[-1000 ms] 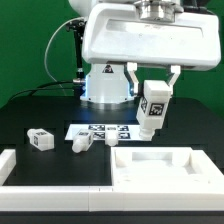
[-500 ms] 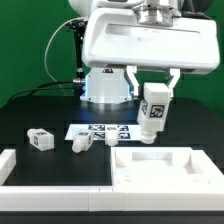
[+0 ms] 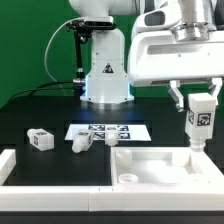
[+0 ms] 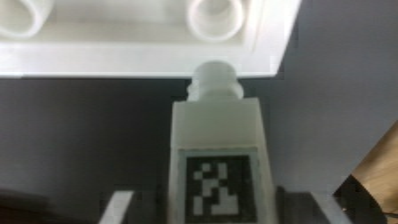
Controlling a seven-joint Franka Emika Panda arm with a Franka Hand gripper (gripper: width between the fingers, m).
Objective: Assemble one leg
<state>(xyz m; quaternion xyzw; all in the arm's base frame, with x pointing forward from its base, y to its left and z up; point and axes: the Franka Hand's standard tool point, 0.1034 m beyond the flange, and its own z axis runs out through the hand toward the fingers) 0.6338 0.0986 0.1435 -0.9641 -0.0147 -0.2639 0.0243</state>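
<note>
My gripper is shut on a white leg with a black-and-white tag, held upright with its peg end down, just above the right rim of the large white square panel. In the wrist view the leg fills the centre, its round peg pointing at the panel's edge, near two round holes in the panel. Three more legs lie on the black table at the exterior view's left.
The marker board lies behind the panel. A white L-shaped rim runs along the front left. The robot base stands at the back.
The gripper has carried the leg toward the exterior view's right, from over the panel's back edge to above its right rim, and slightly lower.
</note>
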